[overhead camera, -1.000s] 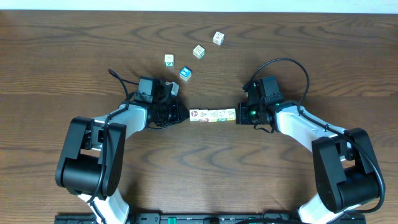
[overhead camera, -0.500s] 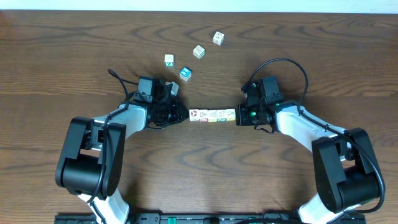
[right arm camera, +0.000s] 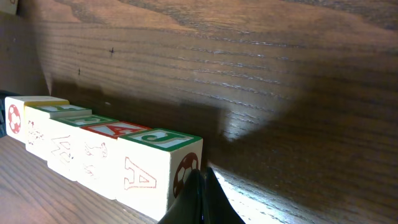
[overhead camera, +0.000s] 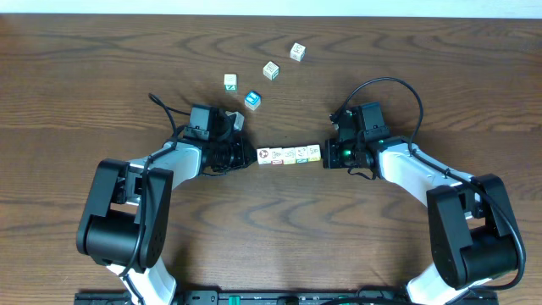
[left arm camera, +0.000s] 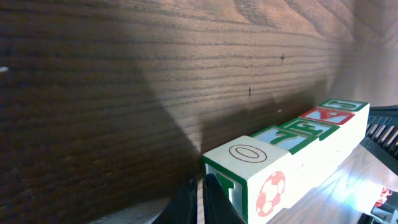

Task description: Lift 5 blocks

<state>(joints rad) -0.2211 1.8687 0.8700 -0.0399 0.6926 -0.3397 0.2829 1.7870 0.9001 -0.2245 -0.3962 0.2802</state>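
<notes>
Blocks [overhead camera: 290, 156] in one tight row of five, end to end, on counter [overhead camera: 102, 76], running left-right between both arms; left tool [overhead camera: 251, 156] fully closed, nothing between fingers, tip butted against left end of row; right tool [overhead camera: 326, 155] likewise closed on nothing, tip pressed on right end; row pinched lengthwise between the two tips. Nearest left tool, ring-topped block [left arm camera: 244, 151] with red ring on top, red football print on side; nearest right tool, letter-A block [right arm camera: 146, 171] with green-framed top, red A on side. Cannot tell whether row rests on counter or sits just clear of it; dark shadow beside row in both wrist views. Farther back, well apart from row, loose cubes: blue-topped cube [overhead camera: 252, 100], green-marked cube [overhead camera: 230, 81], pale cube [overhead camera: 270, 70], far cube [overhead camera: 297, 52].
</notes>
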